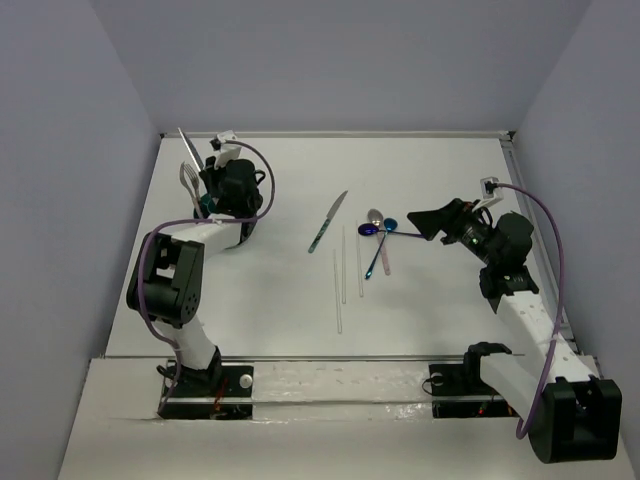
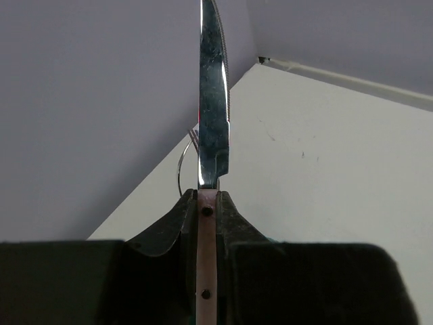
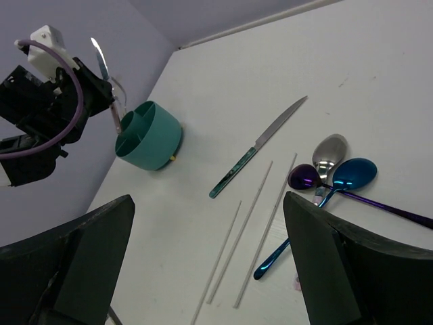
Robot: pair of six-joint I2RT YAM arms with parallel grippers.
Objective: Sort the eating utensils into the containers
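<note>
My left gripper is shut on the pink handle of a silver knife, whose blade points up and away. In the top view the left gripper hangs over the teal caddy at the table's left side. A fork stands in the caddy. On the table lie a teal-handled knife, three pale chopsticks, and a silver spoon, a blue spoon and a purple spoon in a heap. My right gripper hovers open beside the spoons, with nothing in it.
The grey left wall stands close beside the caddy and the held knife. A rail runs along the table's far edge. My left arm's purple cable loops near the caddy.
</note>
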